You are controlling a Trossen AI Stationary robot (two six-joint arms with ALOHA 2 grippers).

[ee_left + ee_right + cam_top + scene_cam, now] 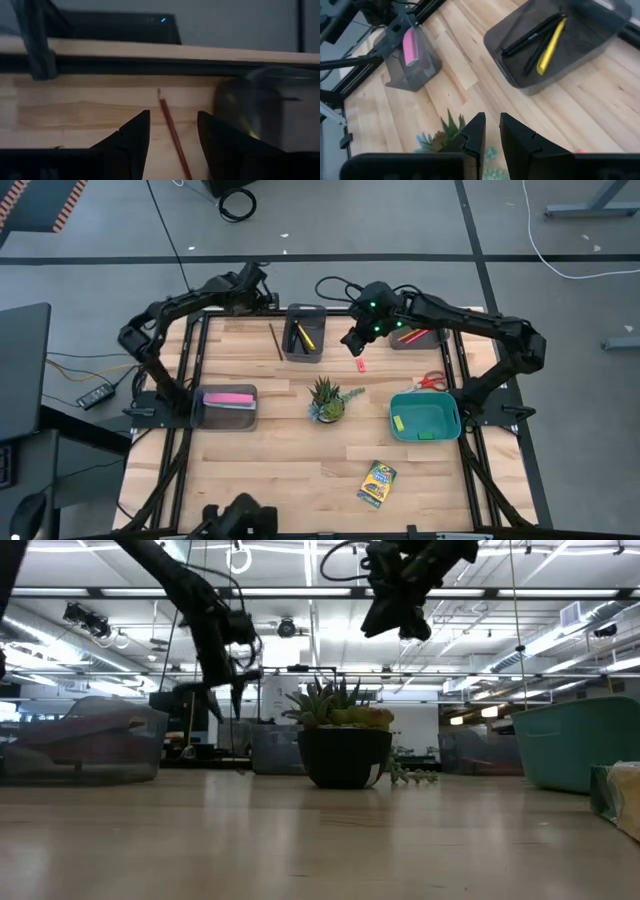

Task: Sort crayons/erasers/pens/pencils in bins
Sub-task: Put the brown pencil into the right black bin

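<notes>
A thin red-brown pencil (pixel 275 340) lies flat on the table at the far left, beside the dark grey bin (pixel 304 335) that holds black pens and a yellow one (pixel 547 45). My left gripper (pixel 262 295) is open above the pencil; in the left wrist view its fingers stand on either side of the pencil (pixel 170 125) without touching it. My right gripper (pixel 357 337) hangs high over the table's far middle, empty, its fingers nearly together (pixel 491 132). A small red eraser (pixel 359 364) lies on the table just on the near side of my right gripper.
A grey bin (pixel 415 337) with red sticks stands at the far right. A grey bin (pixel 228 406) holds a long pink bar. A teal bin (pixel 425 417) holds a yellow and a green eraser. A potted plant (pixel 327 400), red scissors (pixel 432 381) and the crayon box (pixel 377 483) are also here.
</notes>
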